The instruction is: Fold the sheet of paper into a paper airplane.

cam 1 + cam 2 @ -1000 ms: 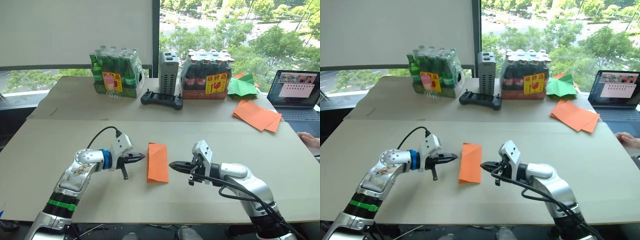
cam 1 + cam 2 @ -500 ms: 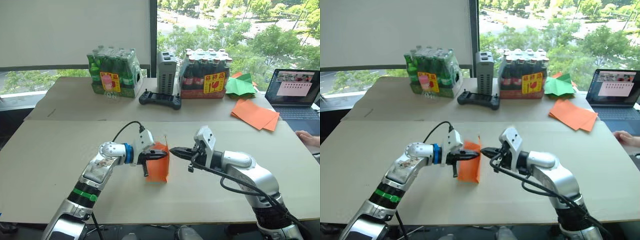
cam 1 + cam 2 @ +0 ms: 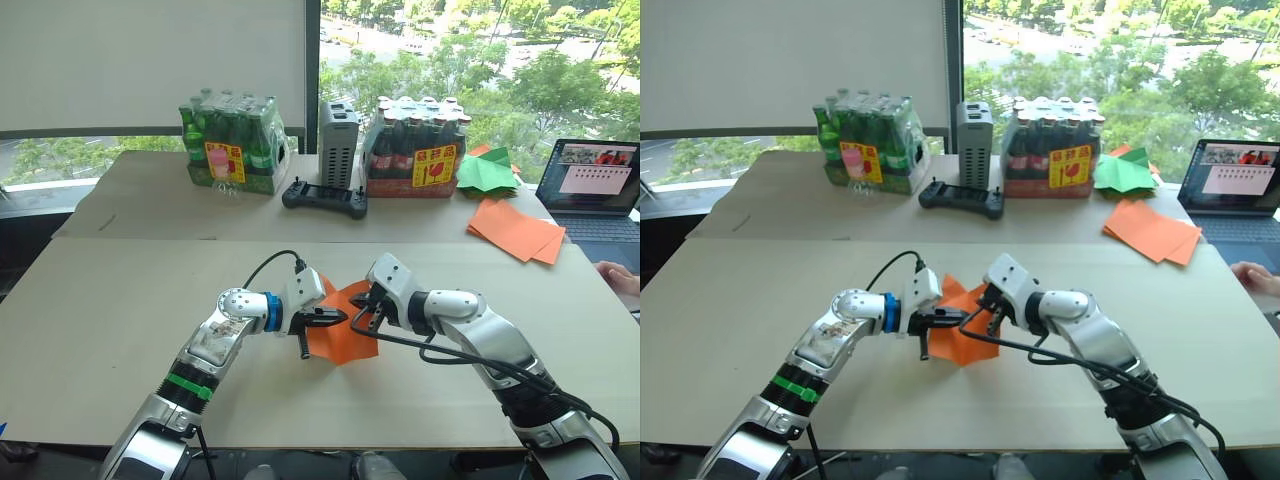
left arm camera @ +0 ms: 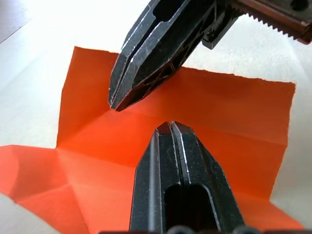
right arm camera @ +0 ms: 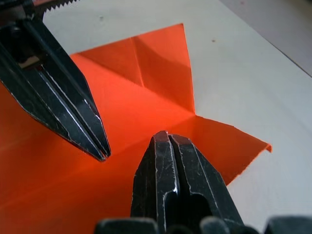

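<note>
The orange sheet of paper [image 3: 338, 338] lies partly opened on the near table, with crease lines and raised flaps [image 5: 161, 68]. My left gripper [image 3: 342, 320] reaches in from the left, shut, its tips [image 4: 170, 127] resting on the middle crease. Opposite it, my right gripper [image 3: 358, 306] comes in from the right, also shut, with its tips [image 5: 165, 139] on the sheet. The two grippers' points are a short gap apart over the paper. Neither has paper between its fingers. The paper airplane is out of view.
At the back right lie a stack of orange sheets [image 3: 515, 230], a green paper shape [image 3: 485, 170] and a laptop [image 3: 597, 185]. Two bottle packs [image 3: 233, 145] [image 3: 415, 150], a grey box [image 3: 337, 130] and a black controller [image 3: 324, 197] line the far table. A person's hand [image 3: 620, 278] rests at the right edge.
The sheet went from a folded strip lying flat to standing up, then spread open with flaps. Both grippers closed in from either side and now meet on it.
</note>
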Robot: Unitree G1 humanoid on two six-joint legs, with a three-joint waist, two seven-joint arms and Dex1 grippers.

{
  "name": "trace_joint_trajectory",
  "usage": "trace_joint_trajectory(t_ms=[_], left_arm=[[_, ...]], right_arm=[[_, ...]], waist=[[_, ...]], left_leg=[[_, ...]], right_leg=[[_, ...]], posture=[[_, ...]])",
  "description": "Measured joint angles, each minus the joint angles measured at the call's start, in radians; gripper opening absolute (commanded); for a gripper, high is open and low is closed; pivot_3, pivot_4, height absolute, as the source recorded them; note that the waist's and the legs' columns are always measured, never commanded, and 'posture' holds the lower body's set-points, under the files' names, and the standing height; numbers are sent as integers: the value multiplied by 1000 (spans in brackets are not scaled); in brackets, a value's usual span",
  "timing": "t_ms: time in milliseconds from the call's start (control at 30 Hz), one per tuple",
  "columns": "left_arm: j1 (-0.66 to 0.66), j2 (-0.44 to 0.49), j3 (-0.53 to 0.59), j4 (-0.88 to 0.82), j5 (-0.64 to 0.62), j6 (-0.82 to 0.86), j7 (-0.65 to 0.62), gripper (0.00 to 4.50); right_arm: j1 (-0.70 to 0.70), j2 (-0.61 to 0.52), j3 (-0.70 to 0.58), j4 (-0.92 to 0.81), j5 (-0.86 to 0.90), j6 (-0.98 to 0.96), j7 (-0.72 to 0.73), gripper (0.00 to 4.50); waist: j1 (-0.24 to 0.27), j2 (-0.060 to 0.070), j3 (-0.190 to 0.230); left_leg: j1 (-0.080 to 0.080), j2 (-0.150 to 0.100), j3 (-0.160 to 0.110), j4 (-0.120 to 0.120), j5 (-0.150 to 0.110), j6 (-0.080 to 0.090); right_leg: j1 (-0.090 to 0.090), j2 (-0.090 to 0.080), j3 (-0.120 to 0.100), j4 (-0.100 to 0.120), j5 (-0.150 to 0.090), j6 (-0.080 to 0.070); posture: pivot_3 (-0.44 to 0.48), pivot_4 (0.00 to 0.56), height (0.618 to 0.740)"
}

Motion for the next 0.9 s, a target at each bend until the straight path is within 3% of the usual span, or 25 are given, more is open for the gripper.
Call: trace_joint_trajectory(t_ms=[333,733,900], left_arm=[[101,100,37,17,23,-17,32,0],[114,108,45,30,42,-62,55,0],[113,103,38,30,47,-74,54,0]], right_arm=[[120,-44,-1,-10,-46,-16,15,50],[172,62,-61,28,-60,-82,-59,50],[167,116,-146,56,-35,-46,-124,1544]], waist=[[1,0,0],[-3,0,0],[1,0,0]], left_leg=[[2,0,0,0,0,0],[5,0,0,0,0,0],[4,0,0,0,0,0]], right_leg=[[2,0,0,0,0,0],[5,0,0,0,1,0],[5,0,0,-1,1,0]], posture=[[0,150,733],[0,150,733],[0,150,733]])
